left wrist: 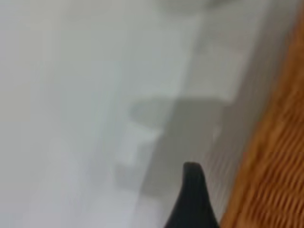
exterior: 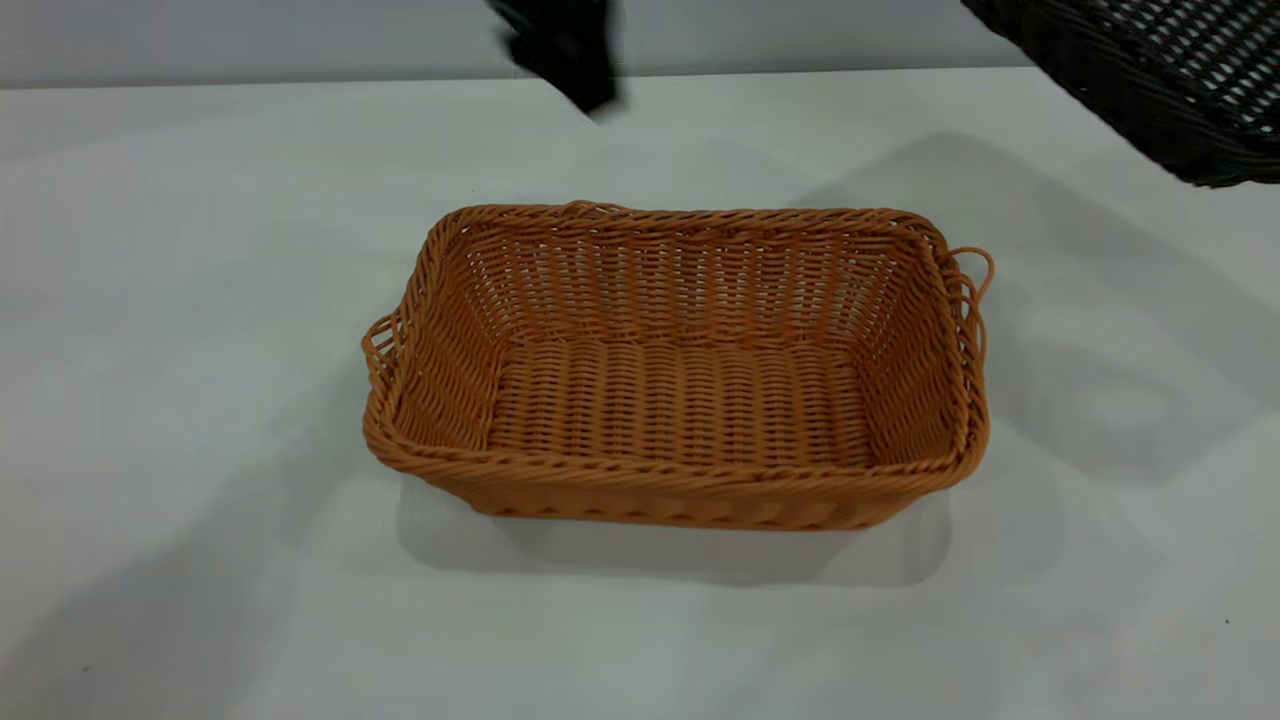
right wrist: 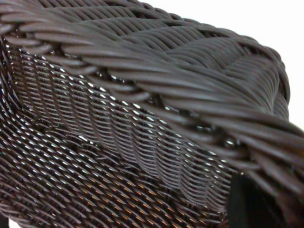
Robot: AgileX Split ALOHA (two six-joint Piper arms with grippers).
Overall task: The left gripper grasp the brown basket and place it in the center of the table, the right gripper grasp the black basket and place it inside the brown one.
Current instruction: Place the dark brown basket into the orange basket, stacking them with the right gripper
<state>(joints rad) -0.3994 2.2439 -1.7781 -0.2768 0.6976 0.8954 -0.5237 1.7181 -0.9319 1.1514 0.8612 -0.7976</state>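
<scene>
The brown basket (exterior: 680, 400) stands upright and empty in the middle of the table (exterior: 200, 400). My left gripper (exterior: 565, 55) is a blurred black shape above the table's far edge, behind the basket and clear of it. In the left wrist view one black fingertip (left wrist: 192, 187) hangs over bare table beside the basket's side (left wrist: 275, 171), open and holding nothing. The black basket (exterior: 1170, 80) hangs tilted in the air at the far right. It fills the right wrist view (right wrist: 118, 118), where one right finger (right wrist: 244, 204) sits against its wall under the braided rim. The right gripper is shut on it.
The table's far edge meets a pale wall (exterior: 250, 35). Shadows of the arms and the lifted basket fall on the table right of the brown basket.
</scene>
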